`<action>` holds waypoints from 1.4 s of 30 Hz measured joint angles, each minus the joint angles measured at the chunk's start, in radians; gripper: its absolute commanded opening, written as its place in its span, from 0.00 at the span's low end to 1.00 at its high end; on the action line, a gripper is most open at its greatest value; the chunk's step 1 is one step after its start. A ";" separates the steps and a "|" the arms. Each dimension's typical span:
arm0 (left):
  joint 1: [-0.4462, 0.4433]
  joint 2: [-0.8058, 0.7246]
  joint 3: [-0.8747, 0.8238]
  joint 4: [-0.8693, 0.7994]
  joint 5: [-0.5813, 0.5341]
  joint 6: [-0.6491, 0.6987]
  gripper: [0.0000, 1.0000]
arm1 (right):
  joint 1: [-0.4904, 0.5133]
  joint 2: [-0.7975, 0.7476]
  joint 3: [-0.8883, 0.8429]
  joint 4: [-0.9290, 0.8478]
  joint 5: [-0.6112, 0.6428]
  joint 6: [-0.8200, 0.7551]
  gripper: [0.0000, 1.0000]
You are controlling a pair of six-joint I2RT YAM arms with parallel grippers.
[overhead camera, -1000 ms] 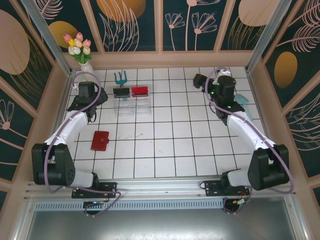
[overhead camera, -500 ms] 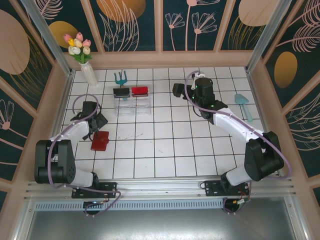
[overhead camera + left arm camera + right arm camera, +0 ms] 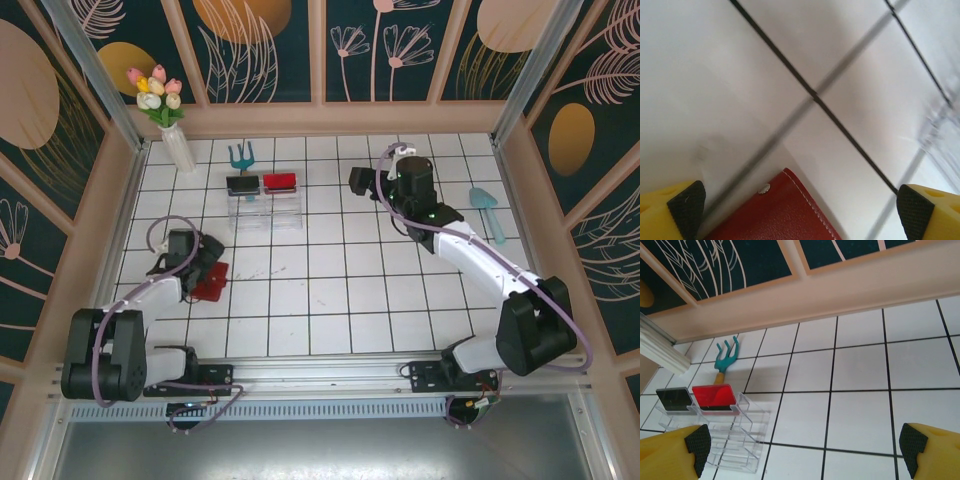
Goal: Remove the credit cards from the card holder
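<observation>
Closed red card holder point(image 3: 214, 282)

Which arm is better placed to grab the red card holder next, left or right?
Left. The left gripper hangs open just over the card holder. The right gripper, also open, is far across the table, nearer the clear stand.

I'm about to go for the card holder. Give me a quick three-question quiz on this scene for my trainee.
1. True or false: the left pincer is shut on the card holder.
2. The right pincer points toward: A) clear stand, B) flower vase, C) blue scoop?
3. How many small cards sit on that stand?
Key: 1 false, it is wide open above the holder. 2 A. 3 two, one black, one red.
</observation>
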 measured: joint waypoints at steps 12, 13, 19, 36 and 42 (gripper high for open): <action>-0.465 0.190 0.112 0.180 0.043 -0.292 0.99 | 0.000 -0.073 -0.079 -0.055 -0.004 0.006 0.99; -0.497 0.205 0.122 0.193 0.047 -0.314 0.99 | 0.000 -0.085 -0.089 -0.063 -0.004 0.008 0.99; -0.593 0.287 0.209 0.201 0.093 -0.360 0.99 | 0.015 -0.154 -0.148 -0.087 -0.006 0.037 0.99; -0.557 0.157 0.176 -0.031 0.105 -0.019 0.78 | 0.490 0.126 -0.248 -0.034 -0.044 0.244 0.10; -0.549 0.161 0.121 -0.013 0.161 0.016 0.57 | 0.506 0.243 -0.256 -0.001 -0.124 0.266 0.04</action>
